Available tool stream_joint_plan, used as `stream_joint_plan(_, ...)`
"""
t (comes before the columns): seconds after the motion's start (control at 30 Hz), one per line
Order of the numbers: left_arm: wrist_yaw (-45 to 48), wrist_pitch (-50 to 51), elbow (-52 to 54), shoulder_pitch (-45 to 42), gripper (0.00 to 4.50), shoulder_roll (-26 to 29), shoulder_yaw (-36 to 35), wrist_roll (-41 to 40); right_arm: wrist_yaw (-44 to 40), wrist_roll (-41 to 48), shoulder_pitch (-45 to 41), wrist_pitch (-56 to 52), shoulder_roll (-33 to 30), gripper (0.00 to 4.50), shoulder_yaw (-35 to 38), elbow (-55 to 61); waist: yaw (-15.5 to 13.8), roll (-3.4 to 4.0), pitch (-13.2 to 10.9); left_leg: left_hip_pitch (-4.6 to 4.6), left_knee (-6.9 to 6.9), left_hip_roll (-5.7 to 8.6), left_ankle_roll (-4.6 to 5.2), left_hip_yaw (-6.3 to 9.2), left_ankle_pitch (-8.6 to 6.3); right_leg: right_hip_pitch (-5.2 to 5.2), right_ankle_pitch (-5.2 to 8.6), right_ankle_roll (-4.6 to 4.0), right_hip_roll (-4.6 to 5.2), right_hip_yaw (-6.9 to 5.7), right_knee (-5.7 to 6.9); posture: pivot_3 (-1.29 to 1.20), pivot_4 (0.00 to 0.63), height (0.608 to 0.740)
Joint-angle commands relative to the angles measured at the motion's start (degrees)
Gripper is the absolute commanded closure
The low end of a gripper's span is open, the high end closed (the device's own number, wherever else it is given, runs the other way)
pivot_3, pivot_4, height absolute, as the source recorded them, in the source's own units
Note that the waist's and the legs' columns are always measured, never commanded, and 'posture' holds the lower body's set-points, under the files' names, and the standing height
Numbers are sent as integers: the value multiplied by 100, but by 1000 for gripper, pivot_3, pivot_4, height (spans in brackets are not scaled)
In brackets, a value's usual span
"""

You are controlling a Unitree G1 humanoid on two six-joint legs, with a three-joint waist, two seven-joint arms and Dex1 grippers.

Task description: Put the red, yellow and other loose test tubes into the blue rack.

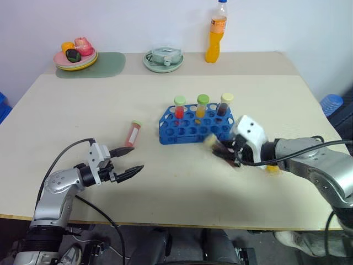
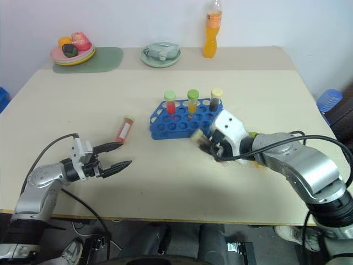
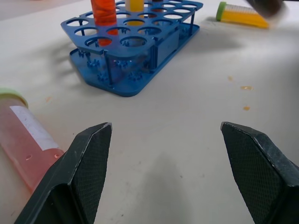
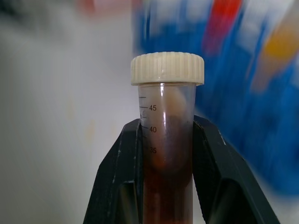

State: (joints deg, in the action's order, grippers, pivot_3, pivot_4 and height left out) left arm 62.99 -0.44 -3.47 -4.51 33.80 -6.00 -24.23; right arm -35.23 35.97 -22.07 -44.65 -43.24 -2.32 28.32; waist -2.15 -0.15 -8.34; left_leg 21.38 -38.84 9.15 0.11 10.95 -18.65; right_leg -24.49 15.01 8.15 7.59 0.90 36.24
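Right now the right pincer (image 4: 166, 154) is clamped on a dark brown tube (image 4: 167, 140) with a cream cap, its two black fingers (image 4: 119, 177) pressing the clear wall from either side just under the cap; in the right wrist view the tube's long axis runs along the fingers, cap end pointing away from the wrist. From the head views this tube is blurred, held just in front of the near right corner of the blue rack (image 1: 190, 130), cap towards the rack. The rack sits mid-counter (image 1: 165, 187) and already carries three upright tubes in its back row: red (image 1: 180, 107), yellow-orange (image 1: 202, 106) and dark brown (image 1: 224, 104), caps up. A red tube (image 1: 133, 132) with a pale green cap lies flat on the counter to the left of the rack, its long axis running near to far, cap at the far end. The left pincer (image 1: 126, 162) hovers just short of that tube's near end with its fingers spread apart, holding nothing. A yellow tube (image 3: 240, 14) with a green cap lies on its side beyond the rack's right end, near the right arm
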Motion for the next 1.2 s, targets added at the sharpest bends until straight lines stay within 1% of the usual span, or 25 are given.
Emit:
stream_joint_plan(0.03,-90,-14,142,-34,679,-67,-66,-71,-709,-46,53,1889,1038,3637,336,-804,8,-1,-1,-1,0,-1,0,1,0,2,0,0,-2,0,0,0,150,740)
stream_joint_plan(0.07,-90,-8,157,-41,679,-76,-57,-72,-682,-438,134,2582,1262,3637,295,-1069,12,-1,-1,-2,0,0,0,-1,0,2,0,0,-3,1,0,0,150,740)
stream_joint_plan(0.17,-86,-17,130,-61,679,-73,-60,-66,-126,-1104,305,3352,1802,3637,313,-1558,-5,0,-2,-2,-1,3,0,1,0,1,0,0,-13,1,1,0,150,740)
stream_joint_plan(0.3,-107,-39,45,-166,679,-101,-83,-87,153,-1616,482,4533,2356,3637,386,-2180,28,3,-3,-3,1,1,-2,1,1,-4,-1,-1,-17,3,6,0,150,740)
stream_joint_plan(0.43,-84,46,-17,-327,679,-122,-93,-160,557,-1926,408,5277,2781,3637,523,-2739,103,4,-4,-3,0,0,-5,1,3,-6,-1,-1,-20,5,12,0,150,740)
stream_joint_plan(0.57,-55,39,-104,-448,679,-118,-106,-149,880,-2021,380,5671,3023,3637,673,-3027,192,5,-4,-6,4,-2,-7,2,4,-9,-1,-1,-22,6,14,0,150,740)
stream_joint_plan(0.73,-47,39,-132,-523,679,-136,-80,-130,950,-1983,318,5781,3079,3637,757,-3139,283,7,-4,-8,10,-4,-10,3,6,-10,-1,-2,-24,9,15,0,150,740)
stream_joint_plan(1.2,-83,170,97,-372,679,-82,-125,-147,982,-2103,27,6134,3388,3637,728,-4268,305,10,-3,-12,10,-5,-11,2,6,-9,-1,-2,-26,13,18,0,150,740)
